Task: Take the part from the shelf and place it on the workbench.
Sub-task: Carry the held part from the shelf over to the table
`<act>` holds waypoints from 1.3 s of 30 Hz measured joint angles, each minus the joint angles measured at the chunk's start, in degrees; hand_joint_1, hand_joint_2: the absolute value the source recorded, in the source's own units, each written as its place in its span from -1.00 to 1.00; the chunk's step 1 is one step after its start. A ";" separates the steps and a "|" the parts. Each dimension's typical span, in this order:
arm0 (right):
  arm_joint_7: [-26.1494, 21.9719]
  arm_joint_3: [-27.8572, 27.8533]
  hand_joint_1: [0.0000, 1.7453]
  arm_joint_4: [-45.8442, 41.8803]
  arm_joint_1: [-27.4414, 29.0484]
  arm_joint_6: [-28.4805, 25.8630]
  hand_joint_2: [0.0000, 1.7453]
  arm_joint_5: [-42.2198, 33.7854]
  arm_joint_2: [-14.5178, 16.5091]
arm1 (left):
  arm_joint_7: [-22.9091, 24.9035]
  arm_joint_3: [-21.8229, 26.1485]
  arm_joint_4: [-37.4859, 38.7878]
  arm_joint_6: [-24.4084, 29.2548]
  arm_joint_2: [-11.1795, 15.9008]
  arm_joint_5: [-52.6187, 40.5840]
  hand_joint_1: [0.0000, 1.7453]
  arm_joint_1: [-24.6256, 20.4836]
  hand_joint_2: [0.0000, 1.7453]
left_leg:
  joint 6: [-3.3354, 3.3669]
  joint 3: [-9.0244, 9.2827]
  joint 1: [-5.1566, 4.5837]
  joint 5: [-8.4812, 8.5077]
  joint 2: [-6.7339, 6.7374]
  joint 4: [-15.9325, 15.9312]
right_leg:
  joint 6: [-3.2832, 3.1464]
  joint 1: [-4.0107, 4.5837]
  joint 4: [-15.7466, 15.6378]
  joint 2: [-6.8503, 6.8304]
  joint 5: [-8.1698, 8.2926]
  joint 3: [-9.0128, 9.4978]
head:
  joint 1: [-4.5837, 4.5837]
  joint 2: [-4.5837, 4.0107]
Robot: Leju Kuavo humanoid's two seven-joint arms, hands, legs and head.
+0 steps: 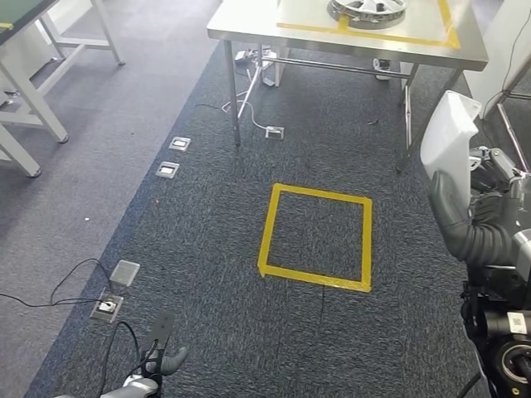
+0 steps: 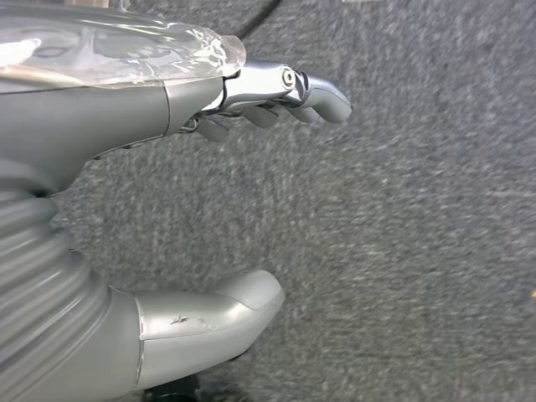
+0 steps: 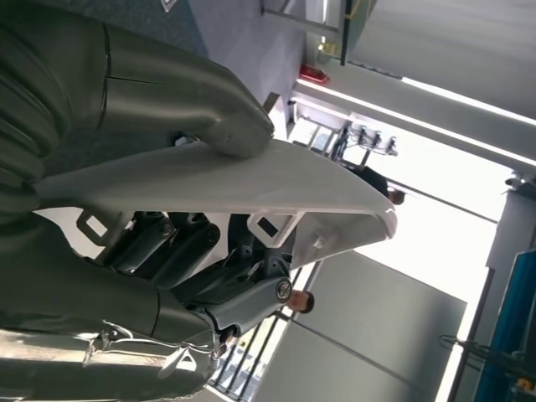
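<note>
A: The right hand (image 1: 485,217) has the white plastic part (image 1: 448,145), thumb pressed on one face and fingers clamped behind it, carried up at the robot's right side

B: And the workbench (image 1: 351,37) sits ahead, past the yellow tape square (image 1: 316,236) on the carpet. There's a yellow-taped zone on that surface, with a silver wheel cover (image 1: 369,8) lying in it

A: Left hand (image 2: 253,193) hangs low, fingers out straight and apart from the thumb, nothing in it

B: What worries you from here?

A: The grip, I'd say. The part is a thin curved shell held near one end, so a jolt while walking could pivot it out of the fingers. And cables (image 1: 250,99) trail under the bench, near where the feet may end up

B: The wheel cover too, the part could knock it if it's set down close

A: The right wrist view gives what the head view can't: the thumb (image 3: 189,100) flat on the outer face and the fingers (image 3: 189,251) hooked into the ribbed underside (image 3: 271,226)

B: While the head view alone shows the route to the surface
</note>
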 joint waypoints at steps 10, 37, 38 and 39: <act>-0.21 -0.30 1.00 -0.02 0.29 -0.09 1.00 -0.90 0.00 | 0.18 -0.02 0.00 -0.06 -0.19 -0.22 -1.00 -0.45 1.00 | -2.67 -7.62 0.56 -7.00 0.38 15.12 | -1.74 -0.29 -6.87 -0.08 0.69 5.35 | -0.29 0.00; -0.66 -1.28 1.00 0.27 2.06 -0.52 1.00 -2.11 -0.63 | 0.99 -0.05 0.00 -0.37 -0.35 -1.20 -1.00 -1.38 1.00 | -2.40 1.97 0.55 -3.45 0.37 2.75 | -1.12 -0.17 -6.10 0.07 1.96 3.17 | 0.14 -0.01; -0.70 -1.30 1.00 0.28 2.02 -0.52 1.00 -2.11 -0.64 | 1.01 -0.05 0.00 -0.39 -0.34 -1.20 -1.00 -1.49 1.00 | -2.68 0.40 0.66 -4.31 0.45 5.63 | -1.32 -0.28 -6.27 0.07 1.73 3.69 | 0.08 0.00; -0.75 -1.30 1.00 0.30 2.01 -0.51 1.00 -2.11 -0.65 | 1.01 -0.06 0.00 -0.41 -0.35 -1.20 -1.00 -1.58 1.00 | -2.94 -1.95 0.74 -5.42 0.50 9.46 | -1.50 -0.28 -6.32 0.06 1.42 4.01 | 0.02 0.00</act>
